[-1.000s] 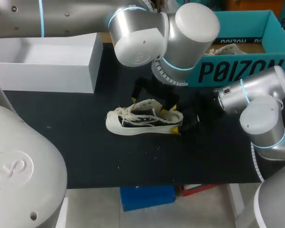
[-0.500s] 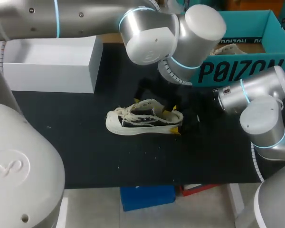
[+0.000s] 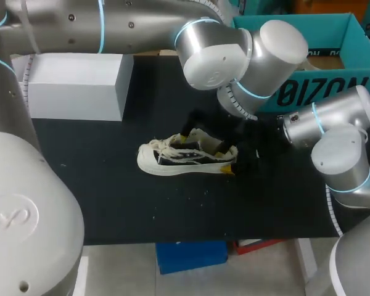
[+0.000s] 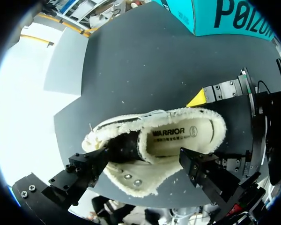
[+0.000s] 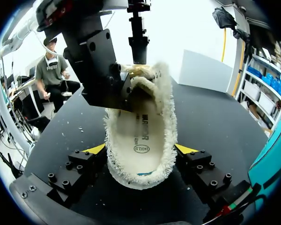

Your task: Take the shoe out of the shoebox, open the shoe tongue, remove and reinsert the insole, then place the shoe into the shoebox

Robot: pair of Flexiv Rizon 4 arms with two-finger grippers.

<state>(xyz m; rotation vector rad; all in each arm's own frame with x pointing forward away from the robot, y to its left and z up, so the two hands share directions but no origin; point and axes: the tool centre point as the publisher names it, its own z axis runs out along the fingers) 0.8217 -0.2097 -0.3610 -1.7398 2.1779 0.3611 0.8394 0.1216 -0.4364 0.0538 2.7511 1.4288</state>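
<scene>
- Our right gripper [image 5: 140,151] is clamping the heel end of the shoe [image 5: 139,133]. Both yellow-tipped fingers [image 5: 94,150] are pressing its fleecy sides, one from each side, and are standing fairly wide apart.
- Our left gripper [image 4: 144,158] is hanging over the mouth of the shoe with its fingers spread wide, gripping nothing. One finger [image 4: 86,168] is sitting at the laced front and the other is near the collar by the heel. We cannot tell whether either one is touching.
- The shoe is standing upright on its sole on the black table [image 3: 111,203], outside the box, with its toe pointing to our left. The insole [image 4: 175,136] is lying flat inside it.
- The teal shoebox [image 3: 339,92] is sitting open at the far right of the table, near the heel but apart from it. Our left arm [image 3: 222,49] is covering most of its inside, so we are seeing only a strip of brown floor.
- A white box [image 3: 80,92] is sitting at the far left, well apart from the shoe. We cannot tell what it is holding.
</scene>
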